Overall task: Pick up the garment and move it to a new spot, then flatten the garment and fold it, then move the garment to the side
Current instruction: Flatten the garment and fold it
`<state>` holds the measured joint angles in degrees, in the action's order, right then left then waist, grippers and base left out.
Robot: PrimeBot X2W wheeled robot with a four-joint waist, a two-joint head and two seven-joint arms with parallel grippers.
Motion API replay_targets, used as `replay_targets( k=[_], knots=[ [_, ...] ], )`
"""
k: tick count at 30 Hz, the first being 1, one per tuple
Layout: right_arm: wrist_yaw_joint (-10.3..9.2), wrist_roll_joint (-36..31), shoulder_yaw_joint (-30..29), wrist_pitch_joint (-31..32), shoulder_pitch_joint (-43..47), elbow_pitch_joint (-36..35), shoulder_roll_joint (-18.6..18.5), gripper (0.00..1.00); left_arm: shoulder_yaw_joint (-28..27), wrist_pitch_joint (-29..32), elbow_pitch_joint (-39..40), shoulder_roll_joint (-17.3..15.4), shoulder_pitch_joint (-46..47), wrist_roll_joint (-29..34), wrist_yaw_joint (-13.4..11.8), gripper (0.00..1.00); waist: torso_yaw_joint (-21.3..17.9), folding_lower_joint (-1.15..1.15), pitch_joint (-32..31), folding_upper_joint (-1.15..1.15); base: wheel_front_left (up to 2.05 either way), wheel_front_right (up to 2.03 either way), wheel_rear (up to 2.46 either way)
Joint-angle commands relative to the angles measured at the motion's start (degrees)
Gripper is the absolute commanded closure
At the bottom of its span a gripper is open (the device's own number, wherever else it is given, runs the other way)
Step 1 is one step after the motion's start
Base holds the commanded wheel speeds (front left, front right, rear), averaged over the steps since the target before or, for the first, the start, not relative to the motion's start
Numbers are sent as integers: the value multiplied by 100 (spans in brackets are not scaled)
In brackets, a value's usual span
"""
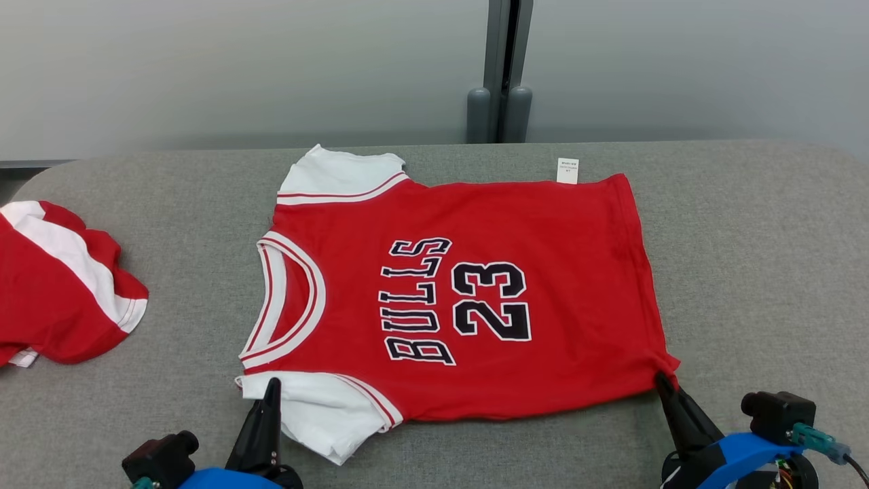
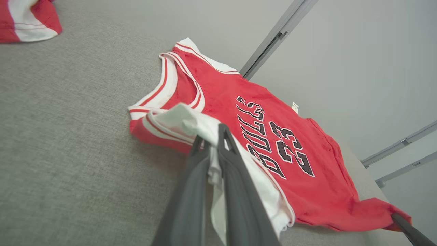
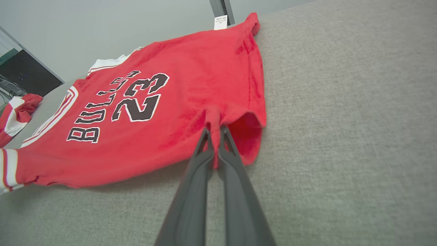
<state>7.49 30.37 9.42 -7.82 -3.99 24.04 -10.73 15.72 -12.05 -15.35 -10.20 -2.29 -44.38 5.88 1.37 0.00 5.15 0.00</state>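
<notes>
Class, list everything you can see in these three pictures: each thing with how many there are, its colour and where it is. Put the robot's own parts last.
jersey: one, red with white sleeves and black BULLS 23 print, spread out in the middle of the table
label: one, white, sticking out from the jersey's far edge
second garment: one, red and white, crumpled at the table's left edge
table: one, grey fabric top, under both garments
posts: several, grey, upright behind the table
left hand: one, dark fingers, shut on the jersey's near white sleeve
right hand: one, dark fingers, shut on the jersey's near hem corner
</notes>
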Motion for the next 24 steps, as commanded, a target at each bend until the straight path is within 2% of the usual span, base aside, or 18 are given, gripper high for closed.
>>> replay_targets(
  k=[1, 14, 24],
  knots=[
    [1, -24, -20, 19, -98, 25, 14, 100, 5, 10, -37, 3, 160, -25, 16, 100, 3, 0, 9, 0, 0, 0, 0],
    [1, -113, 75, 236, -935, 496, -89, 100, 71, 176, -740, -118, 1141, -196, 129, 100, -91, 0, 229, 0, 0, 0, 0],
    [1, -188, 369, 262, -1878, 1183, -55, 100, 182, 263, -1508, -247, 2087, -353, 170, 100, -184, 0, 608, 0, 0, 0, 0]
  ],
)
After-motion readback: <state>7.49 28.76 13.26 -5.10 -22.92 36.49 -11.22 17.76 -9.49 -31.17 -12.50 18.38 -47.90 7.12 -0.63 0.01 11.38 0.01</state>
